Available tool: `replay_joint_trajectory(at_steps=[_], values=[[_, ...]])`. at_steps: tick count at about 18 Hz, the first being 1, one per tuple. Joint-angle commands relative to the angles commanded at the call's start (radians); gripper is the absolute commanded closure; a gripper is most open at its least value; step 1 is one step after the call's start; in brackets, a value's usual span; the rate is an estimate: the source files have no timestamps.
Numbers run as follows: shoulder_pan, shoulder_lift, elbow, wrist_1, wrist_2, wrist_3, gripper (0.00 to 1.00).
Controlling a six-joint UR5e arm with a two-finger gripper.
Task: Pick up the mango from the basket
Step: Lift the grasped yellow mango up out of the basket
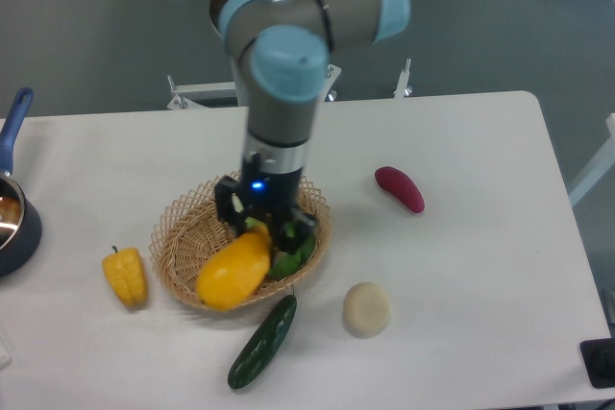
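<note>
The mango (233,272) is a smooth yellow-orange oval held tilted above the tan wicker basket (181,232), with its lower end over the front rim. My gripper (264,229) reaches down at a slant above the basket. Its dark fingers (231,210) stand on either side of the mango's upper right end and look closed against it. A green item (294,254) lies in the basket just right of the mango, partly hidden under the gripper.
A yellow bell pepper (126,276) sits left of the basket. A dark green cucumber (261,343) lies in front of it. A beige round item (367,309) and a purple-red vegetable (399,189) lie to the right. A pot with a blue handle (12,218) stands at the left edge.
</note>
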Motion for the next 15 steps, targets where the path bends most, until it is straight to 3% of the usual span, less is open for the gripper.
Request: replay_joint_trajectory(at_steps=[5,15], values=[[0.005,-0.025,0.054,0.0,-0.013,-0.002,0.55],[0.005,-0.026,0.058,0.002,-0.011,0.003,0.55]])
